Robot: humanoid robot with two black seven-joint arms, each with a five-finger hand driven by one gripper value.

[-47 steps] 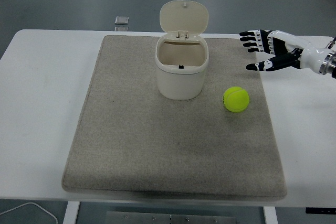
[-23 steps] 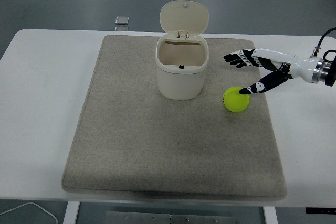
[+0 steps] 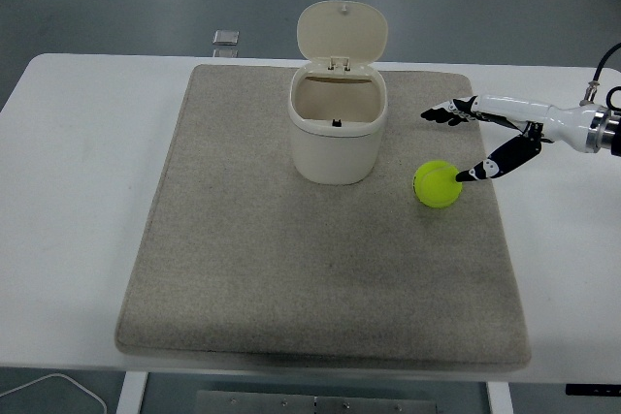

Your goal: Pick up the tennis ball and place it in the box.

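The tennis ball (image 3: 438, 184) is seen lying on the grey mat (image 3: 243, 269), just to the right of the box (image 3: 338, 133) and a little nearer the table's front edge, with a clear gap of mat left between the two. It has not been picked up: the right hand (image 3: 485, 138) is held over and beside it from the right, with the fingers (image 3: 444, 112) stretched flat towards the box above the ball and the thumb (image 3: 475, 173) angled down so that its tip is at, or very near, the ball's upper right side; whether contact is made cannot be told. The hand is spread wide and nothing is gripped in it. The task is therefore judged to be at its start, in the reach for the grasp; closing on the ball, lifting it, carrying it left and releasing it over the box are all left to be done. The box, a cream bin, is stood upright with its hinged lid (image 3: 341, 32) tipped back, so the opening is left free. A small flat object (image 3: 225, 38) is seen at the table's far edge, well away. Nothing is placed between ball and box, though the raised lid would have to be avoided. The left arm is not seen.
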